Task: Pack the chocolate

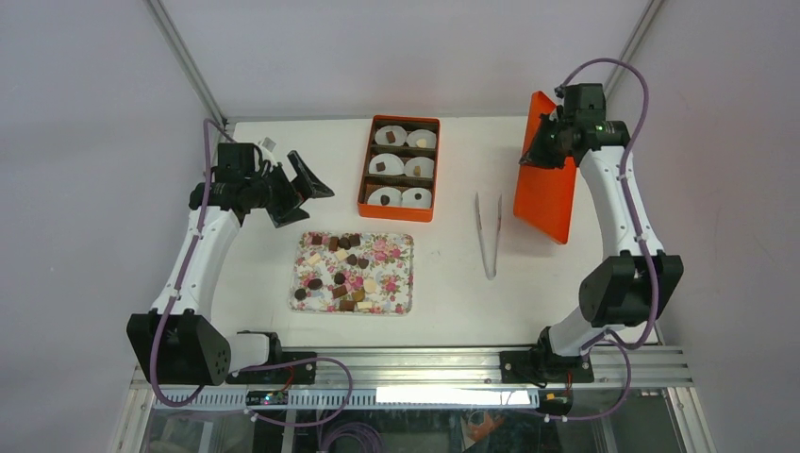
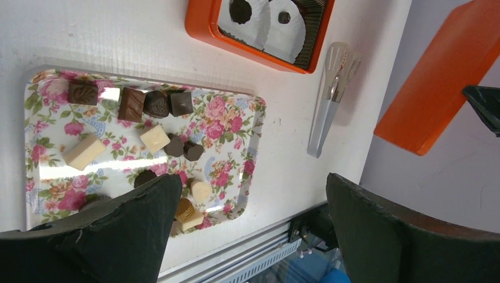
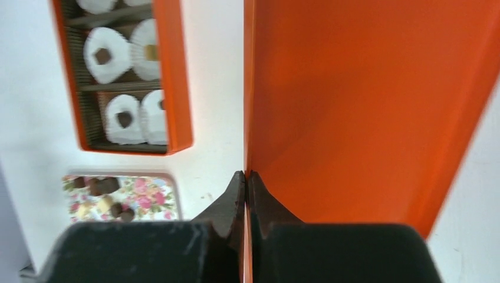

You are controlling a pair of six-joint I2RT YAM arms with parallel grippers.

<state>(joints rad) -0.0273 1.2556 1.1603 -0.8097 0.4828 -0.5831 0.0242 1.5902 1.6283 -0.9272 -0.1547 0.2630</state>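
Observation:
Several small chocolates (image 1: 341, 270), dark brown, light brown and cream, lie on a floral tray (image 1: 399, 283); they also show in the left wrist view (image 2: 155, 138). An orange box (image 1: 363, 179) holds white paper cups (image 1: 415, 168), some with a chocolate inside. My left gripper (image 1: 300, 193) is open and empty, raised above the table left of the box. My right gripper (image 1: 540, 149) is shut on the rim of the orange lid (image 1: 547, 198), holding it tilted up at the right; in the right wrist view my fingertips (image 3: 237, 187) pinch its edge (image 3: 354, 106).
Metal tongs (image 1: 488, 236) lie on the white table between the box and the lid, also in the left wrist view (image 2: 328, 112). The table's front rail (image 1: 406, 363) runs along the near edge. Grey walls stand on both sides.

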